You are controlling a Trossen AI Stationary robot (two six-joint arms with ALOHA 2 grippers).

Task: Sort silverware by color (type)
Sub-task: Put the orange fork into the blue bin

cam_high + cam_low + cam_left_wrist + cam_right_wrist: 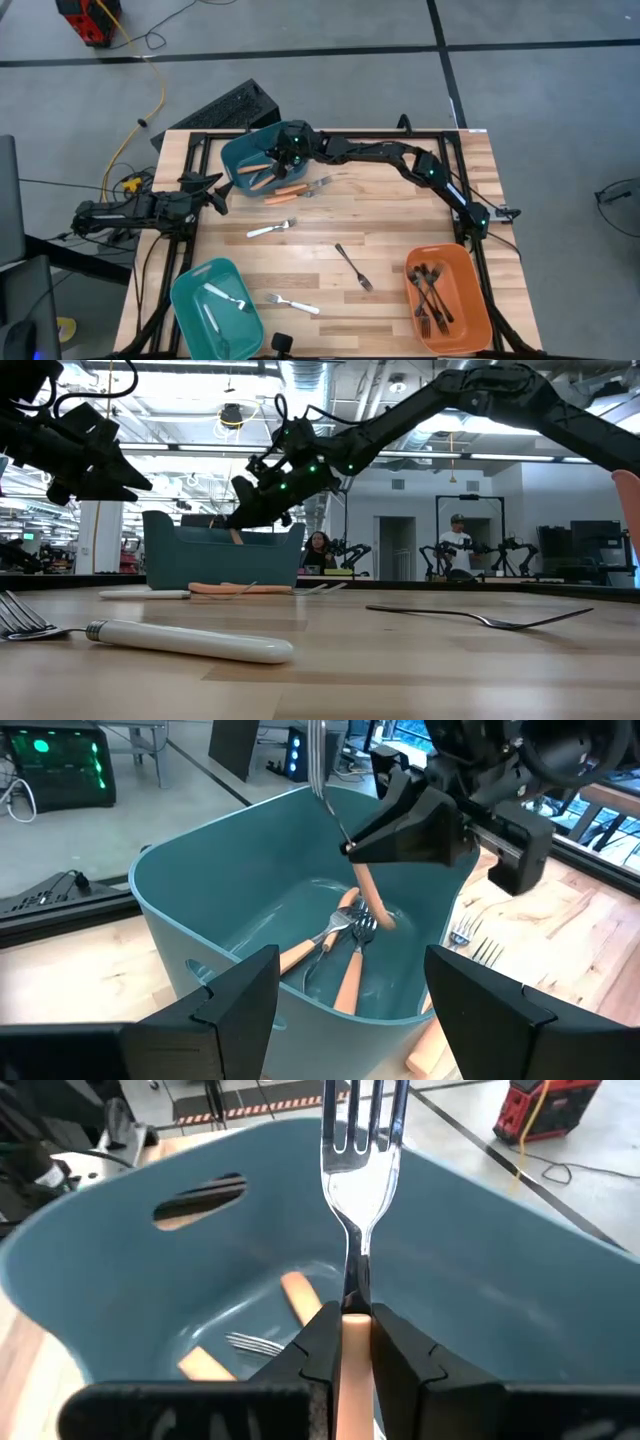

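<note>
On the wooden tabletop (330, 225) stand three bins: a teal bin (262, 158) at the far edge, a second teal bin (215, 305) and an orange bin (447, 297) at the near edge, both partly cut off by the frame. The right arm reaches across to the far teal bin, where the right pincer (350, 1330) is clamped on an orange-handled fork (360, 1170), tines up, its handle largely in view below the fingers. More orange-handled forks (345, 945) lie in that bin, two more just beside it (285, 196). The left pincer (215, 192) hovers near the bin with its fingers (240, 1000) spread apart. White forks (270, 229) and a black fork (352, 265) lie scattered mid-tabletop; black forks (430, 290) fill the orange bin, two white-handled pieces lie in the near teal one.
</note>
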